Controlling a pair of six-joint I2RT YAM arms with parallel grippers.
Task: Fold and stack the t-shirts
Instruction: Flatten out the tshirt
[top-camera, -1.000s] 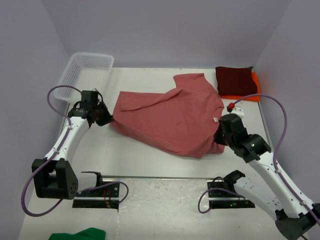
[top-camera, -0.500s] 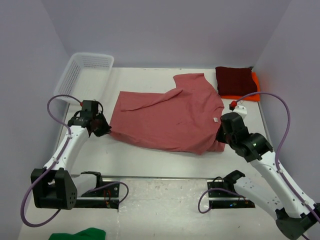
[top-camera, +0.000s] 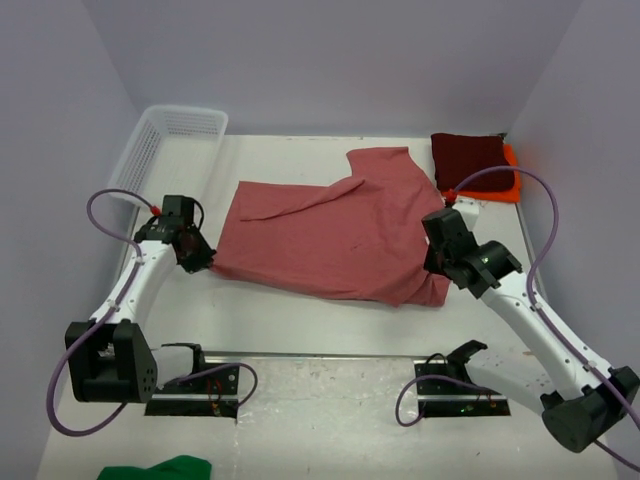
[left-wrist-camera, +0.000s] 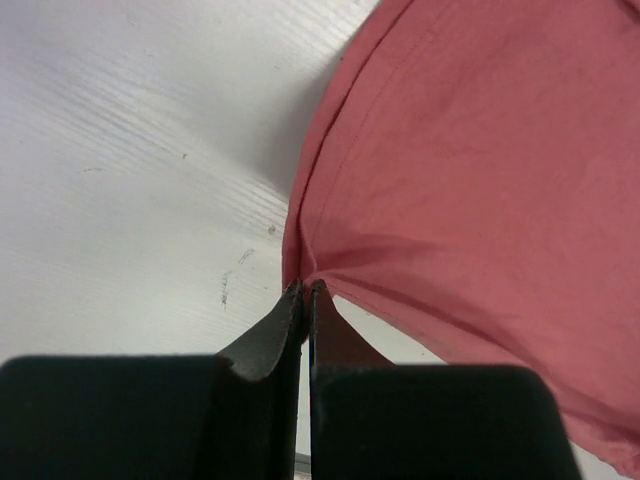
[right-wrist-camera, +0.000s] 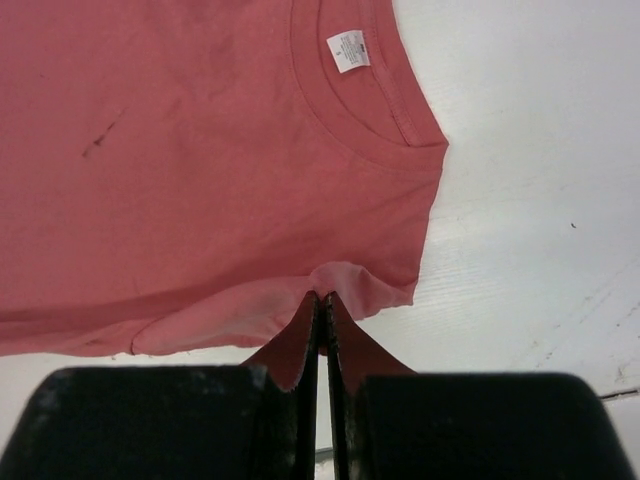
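Two pinches hold the rose shirt (top-camera: 330, 225) on the surface (top-camera: 300, 320): left gripper (left-wrist-camera: 303, 292) at its left edge, right gripper (right-wrist-camera: 322, 298) near the collar. Its near edge, sagging a second ago, now lies straighter, readier for folding.

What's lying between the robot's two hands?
The rose t-shirt, spread from the left hand to the right hand, both pinching it; the top view shows this.

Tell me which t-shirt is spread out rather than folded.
The rose-red t-shirt mid-table, pinched by the left tool and right tool; the maroon t-shirt lies folded on the orange t-shirt at the far right.
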